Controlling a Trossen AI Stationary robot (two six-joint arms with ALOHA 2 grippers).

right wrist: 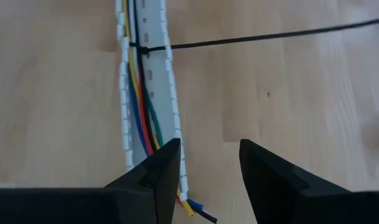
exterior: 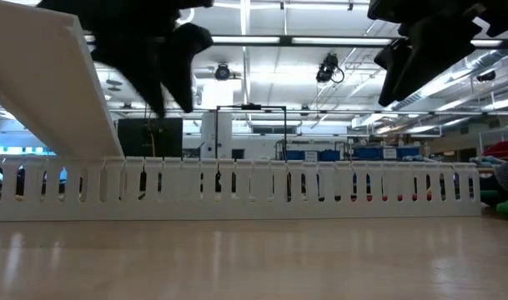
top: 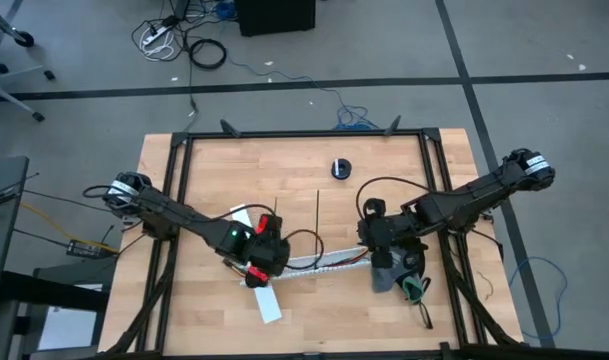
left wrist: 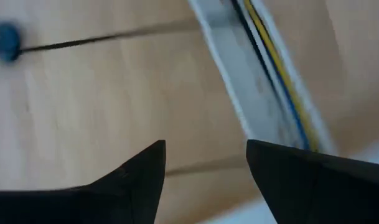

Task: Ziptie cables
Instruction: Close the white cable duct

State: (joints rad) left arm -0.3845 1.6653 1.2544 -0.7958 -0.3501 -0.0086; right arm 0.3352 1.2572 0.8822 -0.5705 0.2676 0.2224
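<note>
The cables (right wrist: 139, 118), yellow, blue, red, green and black wires, lie inside the long white slotted channel (top: 329, 262). It runs across the table between both grippers. One black ziptie (right wrist: 137, 46) loops across the cables, and its long tail (right wrist: 270, 36) lies on the wood, reaching toward the far edge (top: 317, 215). My left gripper (left wrist: 205, 177) is open over the channel's left end (top: 266, 250). My right gripper (right wrist: 209, 168) is open above the channel's right end (top: 377, 235). In the low view both grippers (exterior: 166, 58) (exterior: 420, 50) hang above the channel (exterior: 254, 187).
A flat white cover strip (top: 267, 300) lies slanting near the left gripper and rises at the low view's left (exterior: 45, 75). A small black round thing (top: 341, 168) sits toward the far edge. A grey and green heap (top: 402, 278) lies near the right gripper. Bare wood (top: 284, 170) lies beyond.
</note>
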